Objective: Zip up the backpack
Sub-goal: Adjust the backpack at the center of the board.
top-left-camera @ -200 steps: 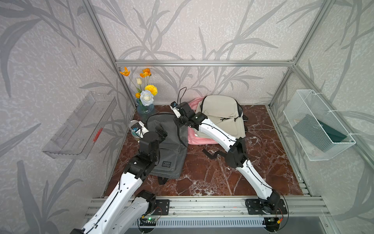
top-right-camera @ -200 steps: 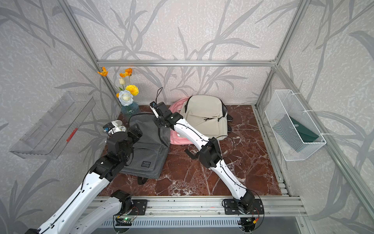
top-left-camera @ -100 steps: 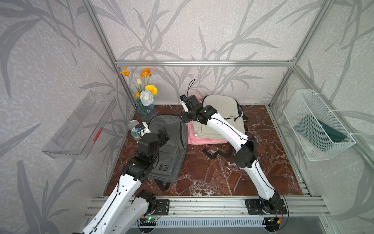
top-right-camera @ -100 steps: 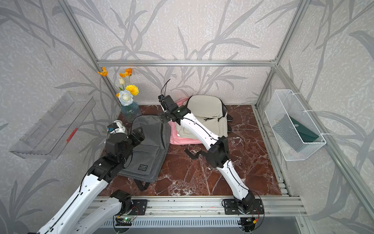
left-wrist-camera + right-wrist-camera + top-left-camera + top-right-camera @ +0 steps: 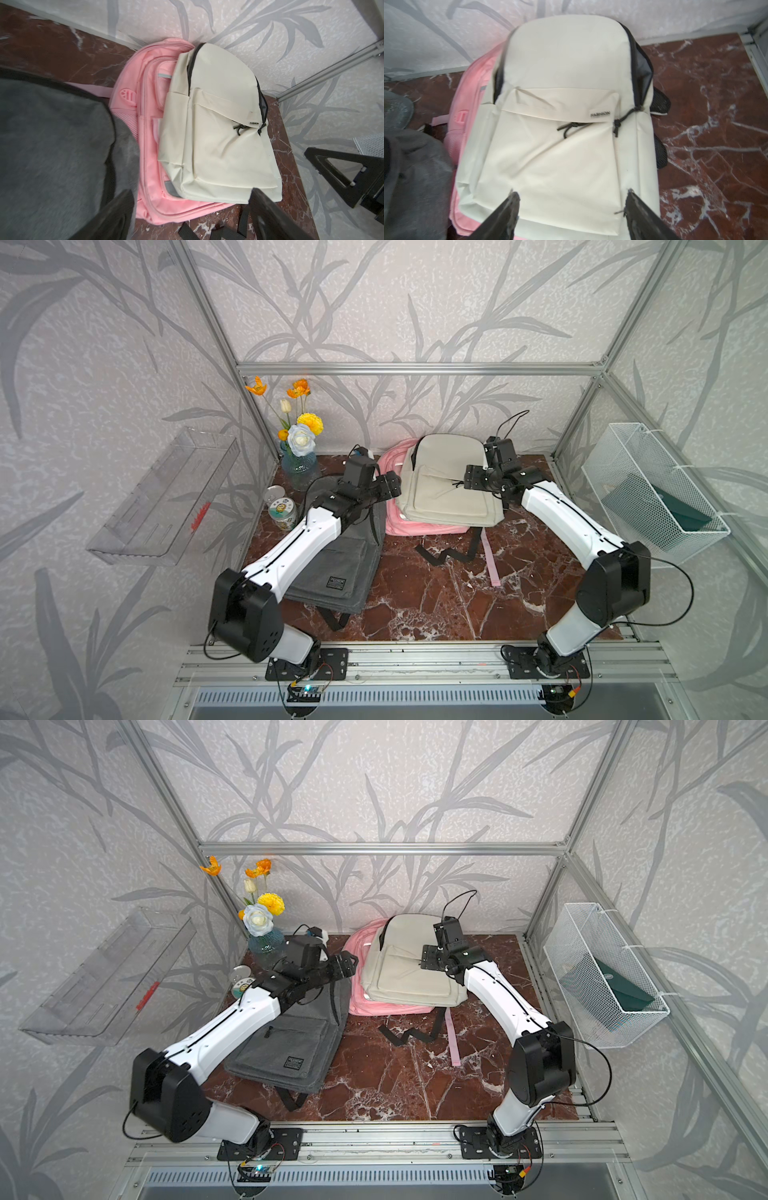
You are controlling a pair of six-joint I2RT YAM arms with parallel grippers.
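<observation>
A grey fabric backpack [image 5: 332,564] lies flat on the left side of the red-brown marble tabletop [image 5: 436,597], with its label end toward the front rail and its top toward the back wall. The left arm stretches above it along its length. The backpack appears in both top views [image 5: 282,1048] and blurred at the edge of both wrist views [image 5: 52,135] [image 5: 415,176]; whether its zip is shut cannot be told. The left gripper [image 5: 392,486] hangs over the backpack's top right corner, close to a pink backpack [image 5: 415,529]. In the left wrist view its jaws [image 5: 191,216] stand wide apart with nothing between them. The right gripper [image 5: 471,480] hovers over a cream canvas backpack [image 5: 444,497], which lies on top of the pink one at the back of the table. Its jaws are also spread wide and empty [image 5: 573,218], and the cream fabric [image 5: 560,155] is in plain view between the fingers. Neither gripper touches the grey backpack. A glass vase of flowers [image 5: 299,464] and a tin can [image 5: 284,512] stand in the back left corner, just beside the grey backpack. A white wire basket [image 5: 648,489] hangs on the right wall and a clear plastic tray [image 5: 162,497] on the left wall.
</observation>
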